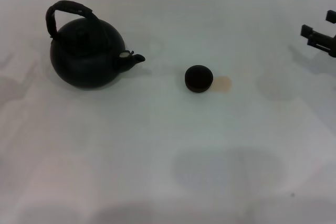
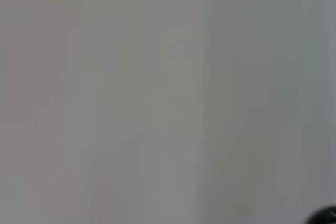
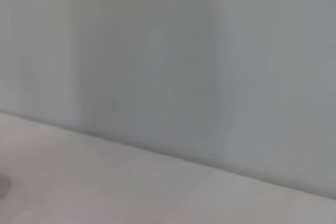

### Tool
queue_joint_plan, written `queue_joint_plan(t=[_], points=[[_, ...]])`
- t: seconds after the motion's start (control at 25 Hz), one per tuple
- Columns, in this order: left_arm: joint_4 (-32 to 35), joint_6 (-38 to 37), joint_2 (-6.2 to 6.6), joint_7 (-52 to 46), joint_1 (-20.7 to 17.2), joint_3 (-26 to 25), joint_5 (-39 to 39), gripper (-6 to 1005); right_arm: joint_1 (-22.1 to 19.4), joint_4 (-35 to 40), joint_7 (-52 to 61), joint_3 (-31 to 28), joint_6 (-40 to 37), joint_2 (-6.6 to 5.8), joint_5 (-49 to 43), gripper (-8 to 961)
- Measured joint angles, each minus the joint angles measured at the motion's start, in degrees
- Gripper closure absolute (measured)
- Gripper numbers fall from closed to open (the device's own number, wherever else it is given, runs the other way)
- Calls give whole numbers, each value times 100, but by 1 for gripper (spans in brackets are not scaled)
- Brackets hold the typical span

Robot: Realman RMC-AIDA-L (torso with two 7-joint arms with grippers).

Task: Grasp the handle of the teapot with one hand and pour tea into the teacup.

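The teapot sits in the upper left of the head view on the white tabletop, its spout pointing toward the teacup near the middle of the frame; the two stand apart. The handle arches over the lid, free and untouched. A faint tan stain lies just beside the cup. Only the right gripper shows, at the right edge, well away from both; its jaws are open. The left gripper is out of sight. The task looks barely begun: the next move calls for a gripper to reach the handle and close around its arch.
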State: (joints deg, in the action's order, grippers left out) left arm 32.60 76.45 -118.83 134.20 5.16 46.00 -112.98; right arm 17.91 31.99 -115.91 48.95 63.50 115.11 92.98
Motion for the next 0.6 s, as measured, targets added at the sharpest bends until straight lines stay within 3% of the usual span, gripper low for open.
queue_joint_plan(t=[0.24, 0.44, 0.6], points=[[-715, 627, 4, 430, 2, -1231, -115, 394, -60, -135, -291, -683, 270, 5, 7, 108], [-1102, 619, 15, 547, 48, -1793, -122, 206, -10, -416, -705, -1395, 590, 20, 26, 108], [-1333, 508, 16, 544, 80, -2130, -131, 159, -1, -605, -1118, -1604, 736, 21, 283, 108]])
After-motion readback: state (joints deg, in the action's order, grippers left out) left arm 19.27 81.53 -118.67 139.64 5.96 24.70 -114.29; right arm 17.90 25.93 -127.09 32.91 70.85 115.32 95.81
